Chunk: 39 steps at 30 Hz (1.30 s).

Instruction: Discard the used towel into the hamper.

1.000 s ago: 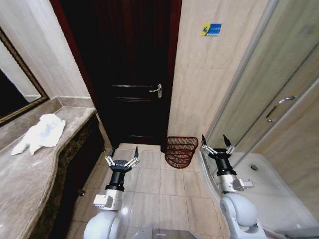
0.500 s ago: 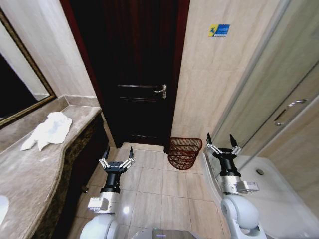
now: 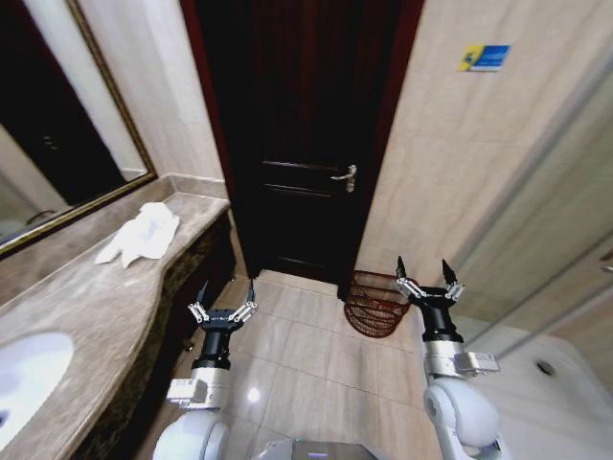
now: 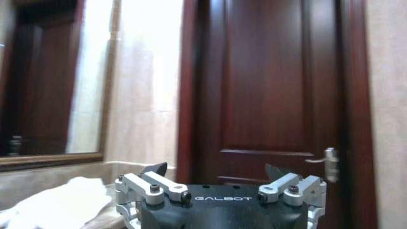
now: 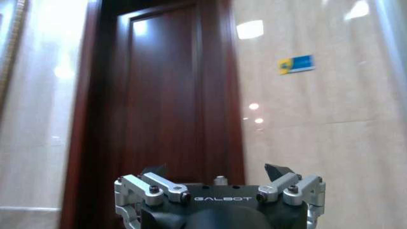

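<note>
A crumpled white towel (image 3: 141, 234) lies on the marble counter (image 3: 86, 307) at the left, near its far end; the left wrist view catches the towel (image 4: 60, 207) low beside the gripper. The dark reddish-brown slatted hamper (image 3: 374, 303) stands on the floor by the wall, right of the door. My left gripper (image 3: 223, 306) is held about level and open over the floor, beside the counter's front. Close to the hamper, my right gripper (image 3: 426, 280) also points forward, tilted a little up, and is open. Neither holds anything.
A dark wooden door (image 3: 302, 144) with a metal handle (image 3: 345, 177) stands straight ahead. A framed mirror (image 3: 57, 134) hangs over the counter, and a white sink (image 3: 24, 379) sits at its near end. A glass shower enclosure (image 3: 565, 287) is on the right. Tiled floor lies between.
The whole picture has shifted right, so the camera has turned left: the sink has come into view and the hamper sits nearer my right gripper. Both arms keep their pose.
</note>
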Available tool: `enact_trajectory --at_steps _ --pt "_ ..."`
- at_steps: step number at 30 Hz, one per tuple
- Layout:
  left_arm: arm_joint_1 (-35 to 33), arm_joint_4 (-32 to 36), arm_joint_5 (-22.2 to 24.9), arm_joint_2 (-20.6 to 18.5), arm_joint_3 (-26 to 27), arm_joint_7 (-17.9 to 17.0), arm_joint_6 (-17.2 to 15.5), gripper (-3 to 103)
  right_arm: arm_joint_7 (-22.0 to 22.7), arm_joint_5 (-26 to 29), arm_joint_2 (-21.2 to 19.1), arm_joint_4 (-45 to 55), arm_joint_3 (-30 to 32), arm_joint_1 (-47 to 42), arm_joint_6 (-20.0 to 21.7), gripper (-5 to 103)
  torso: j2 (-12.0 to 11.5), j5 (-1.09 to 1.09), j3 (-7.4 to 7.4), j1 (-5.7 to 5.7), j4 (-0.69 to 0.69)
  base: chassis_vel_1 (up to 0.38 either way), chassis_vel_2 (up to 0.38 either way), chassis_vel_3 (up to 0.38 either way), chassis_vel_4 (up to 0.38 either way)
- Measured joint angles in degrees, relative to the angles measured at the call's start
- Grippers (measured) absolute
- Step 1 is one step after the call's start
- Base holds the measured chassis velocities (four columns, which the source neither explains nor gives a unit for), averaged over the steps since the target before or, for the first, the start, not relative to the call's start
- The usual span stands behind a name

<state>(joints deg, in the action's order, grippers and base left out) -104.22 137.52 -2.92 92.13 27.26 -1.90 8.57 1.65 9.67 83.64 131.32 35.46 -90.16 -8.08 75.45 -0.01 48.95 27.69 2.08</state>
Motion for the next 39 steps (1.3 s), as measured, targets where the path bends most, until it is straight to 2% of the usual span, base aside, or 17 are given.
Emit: enact_trajectory --at_steps 15,19,22,27,39 --pt "0.4 -0.1 -0.5 0.0 0.3 -0.6 0.1 100 -0.5 -0.1 0.1 -0.4 -0.4 -0.2 -1.7 100 0.0 0.00 0.00 0.00 -0.01 0.124 0.123 0.127 0.129" --pt "0.8 -0.8 -0.9 0.0 0.8 -2.3 -0.4 100 -0.9 -0.2 0.2 -0.4 -0.4 -0.2 -1.4 100 0.0 0.00 0.00 0.00 -0.01 0.137 0.136 0.141 0.132" --pt "1.3 -1.6 -1.3 0.0 1.5 -5.2 -1.2 100 -1.7 -0.3 0.4 -0.3 -0.4 -0.2 -0.5 100 0.0 0.01 0.00 0.00 0.02 0.113 0.099 0.108 0.116" --pt "1.2 -1.7 -1.8 0.0 1.2 -5.4 -1.3 100 -2.5 -0.2 0.7 -0.2 -0.4 -0.4 0.0 100 0.0 0.01 0.00 0.00 -0.03 0.034 0.037 0.023 0.028" --pt "1.2 -2.2 -2.2 0.0 1.2 -5.6 -2.1 100 -3.9 0.0 0.8 -0.5 -0.3 -1.2 -1.1 100 0.0 0.01 -0.01 -0.02 0.00 -0.046 0.052 0.045 -0.041"
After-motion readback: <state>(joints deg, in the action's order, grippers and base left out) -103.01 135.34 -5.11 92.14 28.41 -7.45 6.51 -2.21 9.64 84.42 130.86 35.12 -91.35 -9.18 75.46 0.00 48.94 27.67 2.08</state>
